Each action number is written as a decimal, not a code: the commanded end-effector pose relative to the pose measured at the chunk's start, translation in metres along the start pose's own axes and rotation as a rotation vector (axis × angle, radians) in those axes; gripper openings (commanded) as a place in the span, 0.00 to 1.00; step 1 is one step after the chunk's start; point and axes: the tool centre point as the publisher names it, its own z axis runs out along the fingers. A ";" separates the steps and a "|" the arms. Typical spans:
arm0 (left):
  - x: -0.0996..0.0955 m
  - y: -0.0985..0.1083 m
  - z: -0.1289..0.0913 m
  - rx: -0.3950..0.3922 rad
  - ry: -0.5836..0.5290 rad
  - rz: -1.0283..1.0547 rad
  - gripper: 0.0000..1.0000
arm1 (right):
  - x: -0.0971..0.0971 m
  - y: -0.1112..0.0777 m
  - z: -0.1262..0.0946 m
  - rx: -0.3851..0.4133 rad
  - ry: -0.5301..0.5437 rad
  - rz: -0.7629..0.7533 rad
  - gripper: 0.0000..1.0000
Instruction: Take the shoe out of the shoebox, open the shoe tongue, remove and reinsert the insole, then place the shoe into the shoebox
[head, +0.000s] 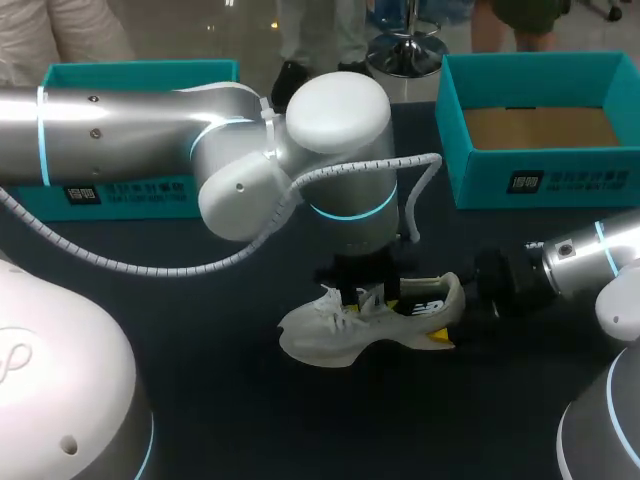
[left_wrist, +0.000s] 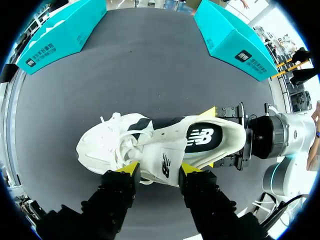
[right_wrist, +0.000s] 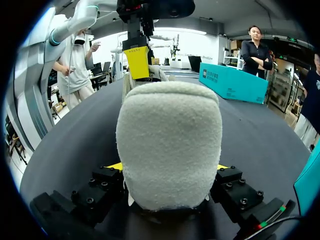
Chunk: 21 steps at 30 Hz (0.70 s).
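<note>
Head view: the shoe (head: 370, 322) sits on the worktop, the shoebox (head: 540, 182) beyond it. The right gripper (left_wrist: 211, 137) clamps its heel and the left gripper (left_wrist: 159, 168) is half open at its laces. This looks like the tongue-opening step; next comes a firm pinch on the tongue.

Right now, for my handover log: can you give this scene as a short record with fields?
shoe: white, on the black table, outside both boxes
right gripper: fingers clamp the heel from both sides
left gripper: above the laces, grip unclear
shoebox: open, no shoe inside, far right
teal box: far left, inside hidden
</note>
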 end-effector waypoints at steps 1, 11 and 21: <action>-0.004 -0.006 0.006 -0.050 0.049 0.008 0.02 | 0.000 0.001 0.002 0.005 -0.001 0.000 0.00; -0.003 -0.006 -0.009 -0.076 0.128 0.052 0.00 | 0.000 0.001 0.002 0.005 -0.001 0.000 0.00; -0.017 -0.007 -0.031 -0.094 0.202 0.057 0.00 | 0.000 0.001 0.002 0.005 -0.001 0.000 0.00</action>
